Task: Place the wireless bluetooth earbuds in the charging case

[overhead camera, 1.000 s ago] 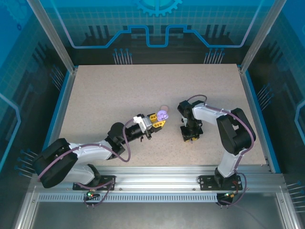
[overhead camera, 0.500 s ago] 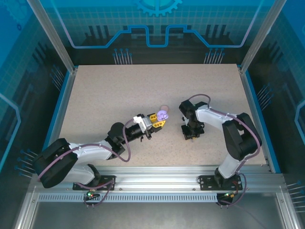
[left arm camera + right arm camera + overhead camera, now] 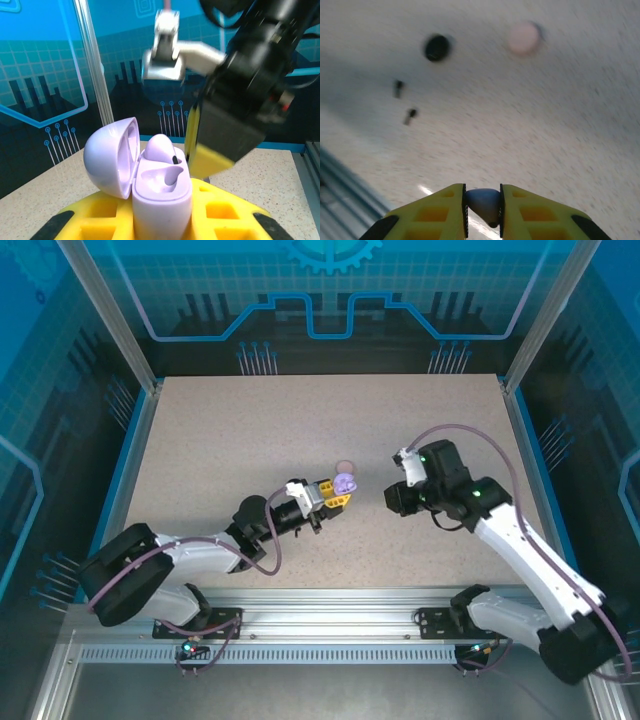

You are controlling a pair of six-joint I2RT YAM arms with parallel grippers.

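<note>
My left gripper [image 3: 160, 222] is clamped on the open lilac case [image 3: 161, 192], one lilac earbud [image 3: 159, 146] seated inside. My right gripper [image 3: 482, 206], right of it, pinches a second lilac earbud [image 3: 480, 199].

Speckled beige worktop [image 3: 230, 430]; blue circuit-patterned wall panels [image 3: 200, 280] around it; aluminium posts [image 3: 108, 315] at the back corners.

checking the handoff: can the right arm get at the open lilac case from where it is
Probably yes: the lilac case, lid open, is held by the left claw, and the right claw, gripping a lilac earbud, hangs beside it with nothing between.
</note>
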